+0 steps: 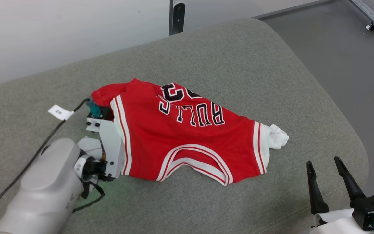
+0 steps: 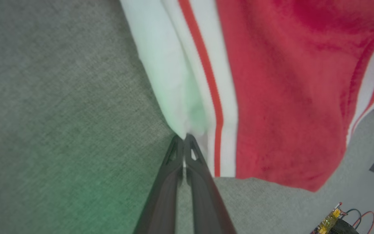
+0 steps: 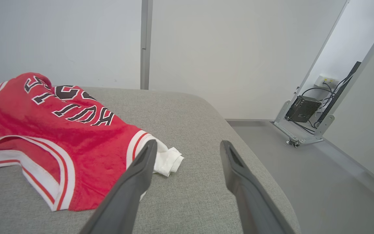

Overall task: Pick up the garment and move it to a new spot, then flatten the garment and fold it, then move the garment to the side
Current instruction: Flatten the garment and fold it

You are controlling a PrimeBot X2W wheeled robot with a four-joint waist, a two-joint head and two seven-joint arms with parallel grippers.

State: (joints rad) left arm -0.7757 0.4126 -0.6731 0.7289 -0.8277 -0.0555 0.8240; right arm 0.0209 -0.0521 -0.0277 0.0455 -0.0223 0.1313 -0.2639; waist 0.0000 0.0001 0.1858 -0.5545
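Across the middle of the grey upholstered cushion [image 1: 239, 58], one garment [image 1: 187, 143] is lying crumpled with its lettering facing up, and its 9 o'clock side is looking slightly raised. By my reading, the first step, the pick-up, is under way.

At the garment's 8 o'clock edge, the left gripper [image 2: 184, 138] is pinching the hem of one white sleeve [image 2: 174, 81], fingers pressed together on the cloth. Between 3 and 4 o'clock from the garment, well apart from it, the right gripper [image 1: 323, 162] is hovering spread and holding nothing.

I am judging that the next move is calling for a lift by the left arm. The right gripper may also need to take the second, bunched white sleeve [image 1: 276, 136] at 3 o'clock.

Counting: one cushion, one garment, two grippers, two sleeves.
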